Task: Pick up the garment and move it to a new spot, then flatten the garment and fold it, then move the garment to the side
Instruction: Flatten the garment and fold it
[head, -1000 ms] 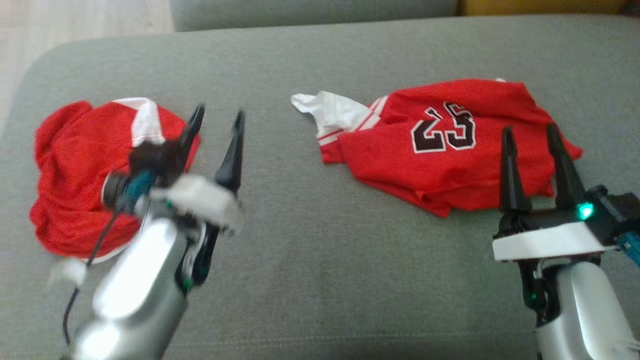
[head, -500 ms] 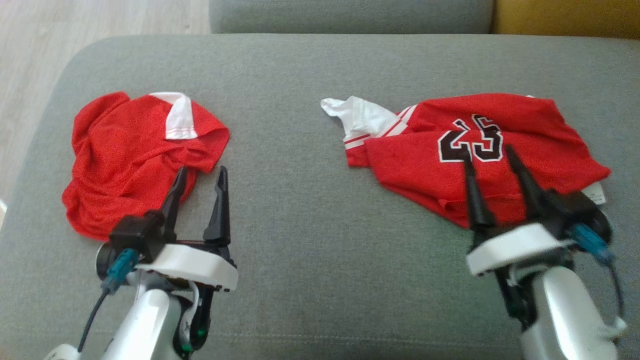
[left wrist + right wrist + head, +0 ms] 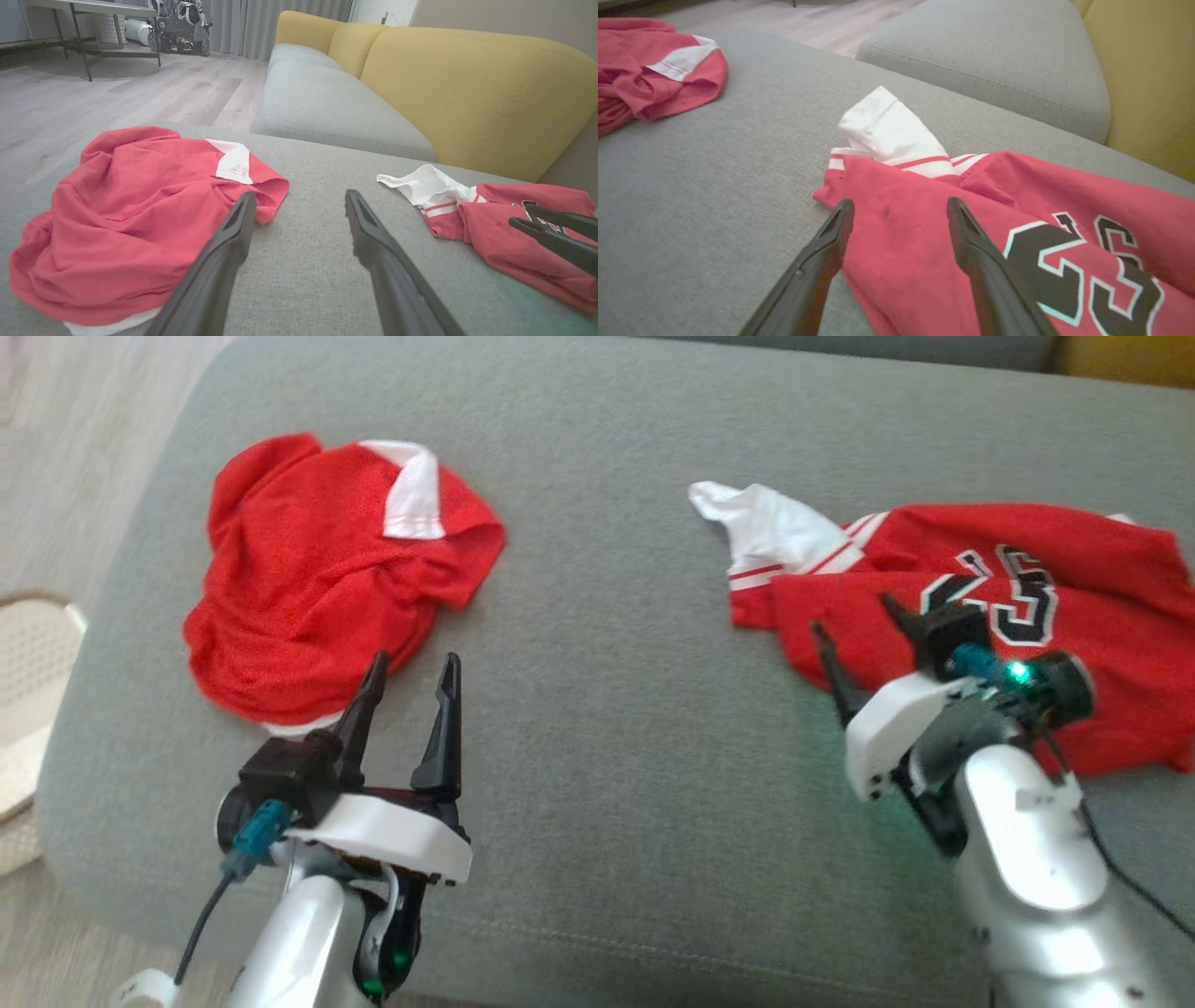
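a broad grey cushion [image 3: 597, 756] takes up most of the head view, with a second grey seat and a yellow sofa back [image 3: 467, 93] behind it in the left wrist view. the numbered jersey [image 3: 1120, 653], red with a black "23", lies rumpled on the cushion's right side and runs off the right edge of the head view, its white sleeve [image 3: 766, 523] trailing toward the middle. well apart from it, on the cushion's left side, sits a crumpled red shirt [image 3: 317, 579] with a white panel. a pale basket [image 3: 28, 653] stands on the floor off the cushion's left end. the right gripper [image 3: 851, 614], fingers spread, is over the jersey's near left edge; the right wrist view puts both fingertips over red cloth, though contact cannot be told. the left gripper [image 3: 415, 661], fingers likewise parted and holding nothing, is just beside the red shirt's near edge.
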Tool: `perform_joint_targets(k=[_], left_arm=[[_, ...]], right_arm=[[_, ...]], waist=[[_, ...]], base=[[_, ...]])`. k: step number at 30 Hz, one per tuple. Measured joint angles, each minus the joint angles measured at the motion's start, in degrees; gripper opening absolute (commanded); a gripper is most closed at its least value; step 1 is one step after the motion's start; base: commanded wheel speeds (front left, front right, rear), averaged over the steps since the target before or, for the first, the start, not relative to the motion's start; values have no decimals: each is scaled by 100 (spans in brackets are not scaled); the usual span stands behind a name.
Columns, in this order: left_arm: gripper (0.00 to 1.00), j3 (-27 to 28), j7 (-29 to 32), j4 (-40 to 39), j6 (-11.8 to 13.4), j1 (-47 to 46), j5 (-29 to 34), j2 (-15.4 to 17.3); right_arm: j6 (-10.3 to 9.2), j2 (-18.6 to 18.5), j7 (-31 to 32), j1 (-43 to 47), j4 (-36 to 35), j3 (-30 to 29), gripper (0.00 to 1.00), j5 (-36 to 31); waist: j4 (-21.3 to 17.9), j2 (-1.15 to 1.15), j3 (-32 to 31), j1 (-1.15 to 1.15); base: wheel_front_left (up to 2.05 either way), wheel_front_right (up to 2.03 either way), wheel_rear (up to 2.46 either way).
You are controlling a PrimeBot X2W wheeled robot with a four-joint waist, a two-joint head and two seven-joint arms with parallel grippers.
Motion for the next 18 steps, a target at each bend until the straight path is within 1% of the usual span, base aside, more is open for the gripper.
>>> perform_joint_targets(k=[7, 8, 9, 13, 18], left_arm=[[100, 55, 0, 65, -122, -23, 74, -78], [100, 69, 0, 68, -125, -31, 93, -83], [100, 69, 0, 68, -125, -31, 93, -83], [100, 169, 0, 75, -142, -38, 93, -101], [100, 199, 0, 88, -145, -40, 151, -111]], right_arm=[[0, -57, 97, -331, 924, -51, 100, -113], [0, -58, 146, -343, 1054, -45, 96, -107], [0, -58, 146, -343, 1054, -45, 0, -107], [0, -57, 7, -464, 1263, -15, 0, -82], [0, -58, -454, -632, 1257, -153, 0, -66]], waist=[[252, 0, 159, 0], [267, 0, 166, 0], [267, 0, 166, 0], [248, 0, 146, 0], [127, 0, 23, 0]], base=[[0, 0, 0], [0, 0, 0], [0, 0, 0], [0, 0, 0], [0, 0, 0]])
